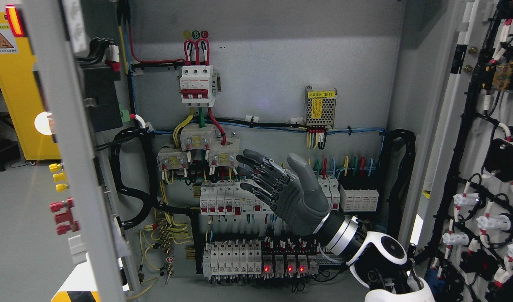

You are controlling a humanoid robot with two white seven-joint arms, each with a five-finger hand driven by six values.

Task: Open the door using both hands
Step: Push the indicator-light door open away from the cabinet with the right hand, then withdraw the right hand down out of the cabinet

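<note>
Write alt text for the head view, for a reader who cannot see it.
An open electrical cabinet fills the view, the right door swung wide and the left partly open, with the robot's right hand raised in front of the breaker rows, fingers spread and holding nothing. A red-and-white main breaker sits high on the back panel, and the right door carries wired components.

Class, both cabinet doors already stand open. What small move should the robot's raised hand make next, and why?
Probably draw the right hand back toward the robot. Its fingers are spread and hold nothing, the left door stands partly open and the right door wide, and the hand hovers before exposed circuit breakers.
</note>
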